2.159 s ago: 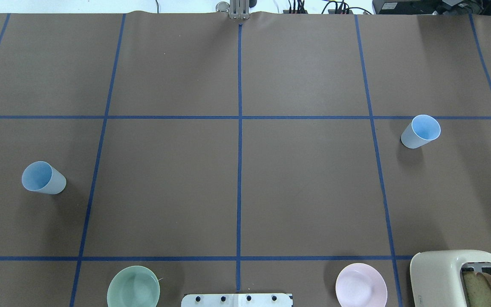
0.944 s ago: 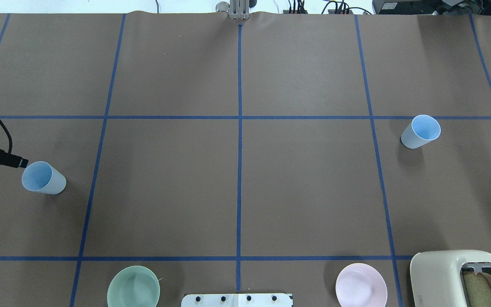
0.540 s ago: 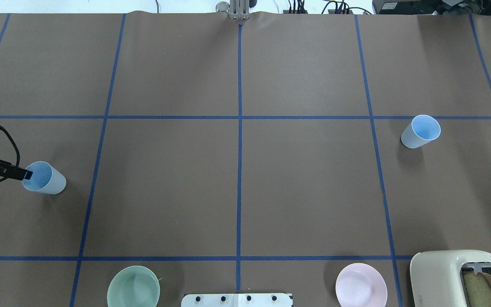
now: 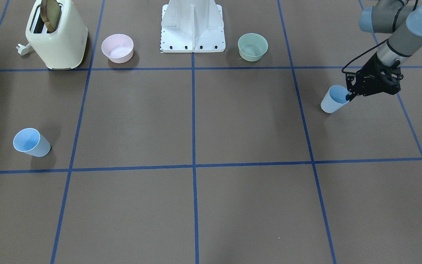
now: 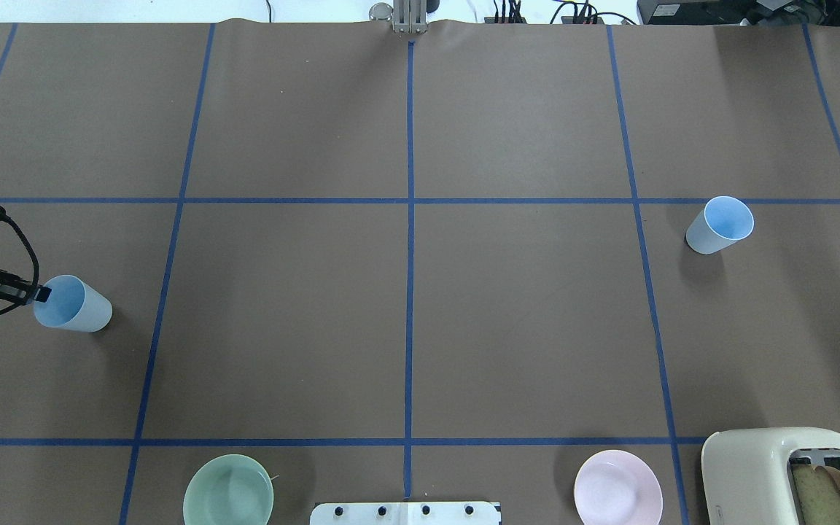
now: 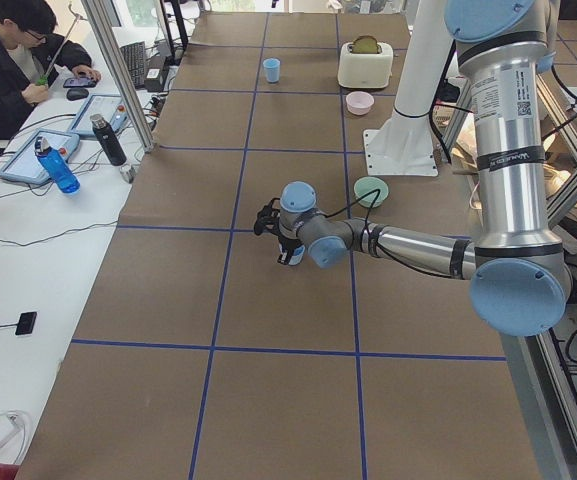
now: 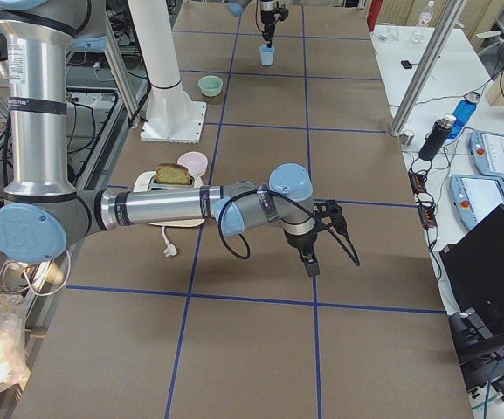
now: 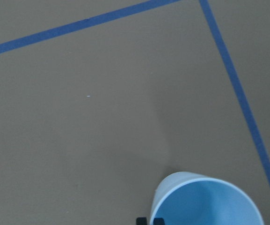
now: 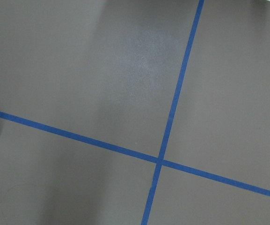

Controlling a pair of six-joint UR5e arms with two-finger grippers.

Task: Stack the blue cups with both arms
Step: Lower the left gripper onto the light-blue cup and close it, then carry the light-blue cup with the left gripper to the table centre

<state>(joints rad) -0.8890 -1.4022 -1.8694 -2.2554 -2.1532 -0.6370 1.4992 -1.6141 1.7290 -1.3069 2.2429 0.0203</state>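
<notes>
Your left gripper (image 5: 41, 294) has drawn back slightly since half a second ago and the blue cup (image 5: 77, 310) came with it, so its jaws look pinched on the rim wall, one inside, one outside. Such a thin, one-sided hold could let the cup swing or slip free as you lift.

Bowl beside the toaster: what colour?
Pale pink bowl, best seen in the exterior front-facing view.

Robotics lab: blue-taped grid table (image 5: 281, 328); operator (image 6: 13, 60) w/ tablets (image 6: 118, 108) alongside.
</notes>
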